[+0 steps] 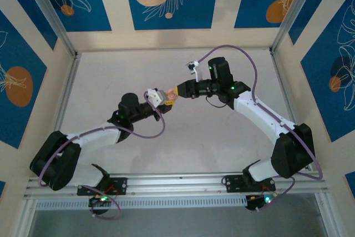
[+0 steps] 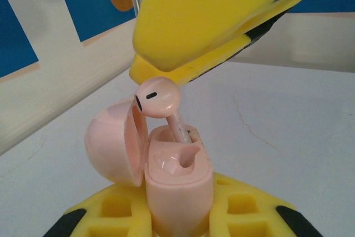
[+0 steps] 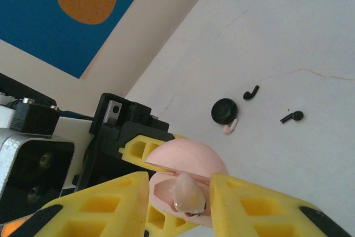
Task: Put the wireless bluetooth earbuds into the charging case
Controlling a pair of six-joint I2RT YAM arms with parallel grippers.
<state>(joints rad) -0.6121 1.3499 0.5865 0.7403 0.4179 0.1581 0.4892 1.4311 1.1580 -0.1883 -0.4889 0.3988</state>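
Note:
My left gripper (image 2: pixel 177 217) is shut on a pink charging case (image 2: pixel 180 192), held upright with its lid (image 2: pixel 111 142) swung open to the left. A pink earbud (image 2: pixel 158 97) stands tilted with its stem down in the case's far slot; the near slot is empty. My right gripper (image 3: pixel 180 195) hovers over the case, its yellow fingers (image 3: pixel 105 203) apart on either side of the earbud (image 3: pixel 188 192), with a gap on the left side. From the left wrist view one right finger (image 2: pixel 211 15) sits just above the earbud's head.
On the table beyond lie a round black disc (image 3: pixel 224 111), a second pink earbud (image 3: pixel 230 127) against it, and two small black earbuds (image 3: pixel 250 92) (image 3: pixel 292 116). Both arms meet at the table's middle (image 1: pixel 166 98). Patterned walls surround the table.

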